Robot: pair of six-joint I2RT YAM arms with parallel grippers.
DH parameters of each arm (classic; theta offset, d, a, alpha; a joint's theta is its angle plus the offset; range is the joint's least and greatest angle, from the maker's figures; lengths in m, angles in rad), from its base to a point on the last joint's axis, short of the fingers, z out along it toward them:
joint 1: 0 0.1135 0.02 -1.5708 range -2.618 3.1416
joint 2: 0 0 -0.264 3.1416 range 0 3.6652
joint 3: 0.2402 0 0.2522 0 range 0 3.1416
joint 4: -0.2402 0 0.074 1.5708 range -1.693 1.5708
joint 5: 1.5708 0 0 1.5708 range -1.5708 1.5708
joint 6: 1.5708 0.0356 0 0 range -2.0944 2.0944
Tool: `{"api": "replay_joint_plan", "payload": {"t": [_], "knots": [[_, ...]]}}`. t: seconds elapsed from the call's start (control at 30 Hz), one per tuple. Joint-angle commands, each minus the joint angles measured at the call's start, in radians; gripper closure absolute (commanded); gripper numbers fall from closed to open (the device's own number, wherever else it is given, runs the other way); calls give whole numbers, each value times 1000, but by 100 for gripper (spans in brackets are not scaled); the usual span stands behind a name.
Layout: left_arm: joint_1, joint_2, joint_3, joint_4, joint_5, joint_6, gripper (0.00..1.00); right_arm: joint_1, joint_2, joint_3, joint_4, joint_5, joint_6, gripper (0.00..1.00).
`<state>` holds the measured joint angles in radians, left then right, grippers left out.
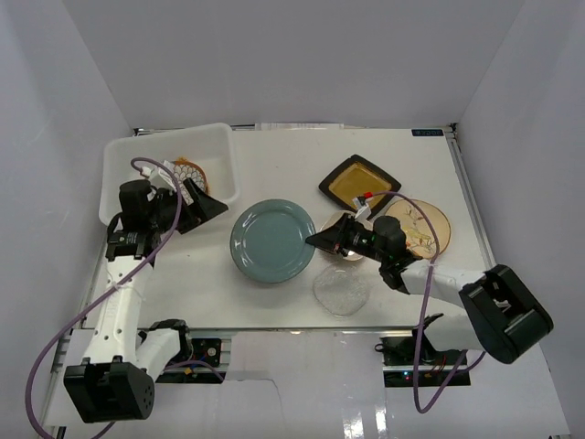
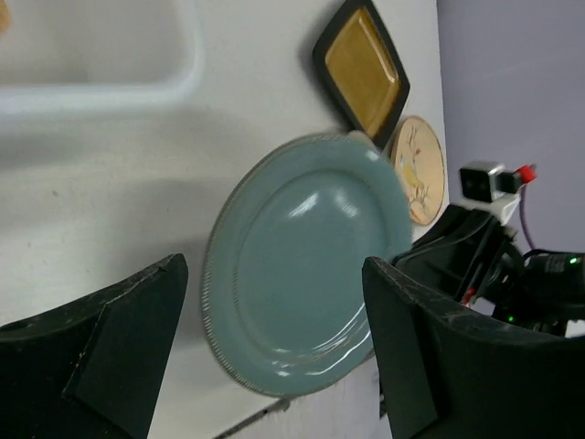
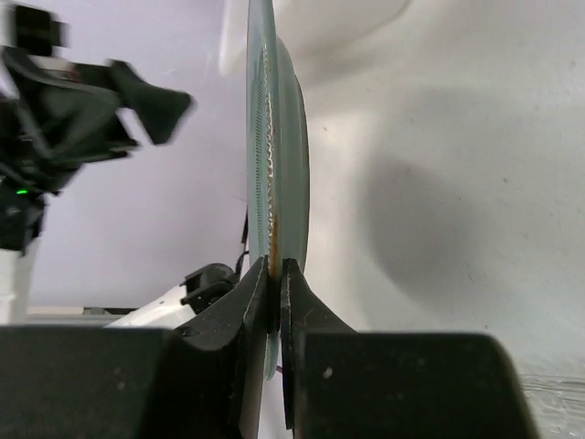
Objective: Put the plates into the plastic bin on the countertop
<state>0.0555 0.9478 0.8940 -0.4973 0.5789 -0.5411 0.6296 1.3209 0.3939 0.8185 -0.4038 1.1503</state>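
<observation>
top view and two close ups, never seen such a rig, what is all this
Two robot arms stand at the near edge of the table. The wide picture looks down from above; the other two come from a camera on each wrist. The right gripper is shut on the rim of the grey-blue plate. The left gripper is open and empty, near the plastic bin, which holds an orange woven dish. A black square plate, a cream floral plate and a clear glass plate lie on the table.

blue plate (image 1: 271, 240): countertop (image 1: 274, 155) centre | right gripper (image 1: 313, 240): at its right rim | left gripper (image 1: 208, 203): at bin (image 1: 119, 157) near edge | orange plate (image 1: 189, 171): in bin
</observation>
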Motion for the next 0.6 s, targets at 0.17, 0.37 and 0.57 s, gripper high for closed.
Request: {"api": "replay_joint_plan", "payload": {"t": [0.17, 0.37, 0.57], "knots": [[-19, 77, -137, -46, 266, 53, 13, -117, -124, 62, 166, -210, 72, 92], [-35, 106, -251, 207, 436, -86, 17, -122, -82, 71, 231, -253, 109, 92], [-102, 144, -277, 331, 441, -158, 47, -122, -49, 74, 274, -290, 143, 92]]}}
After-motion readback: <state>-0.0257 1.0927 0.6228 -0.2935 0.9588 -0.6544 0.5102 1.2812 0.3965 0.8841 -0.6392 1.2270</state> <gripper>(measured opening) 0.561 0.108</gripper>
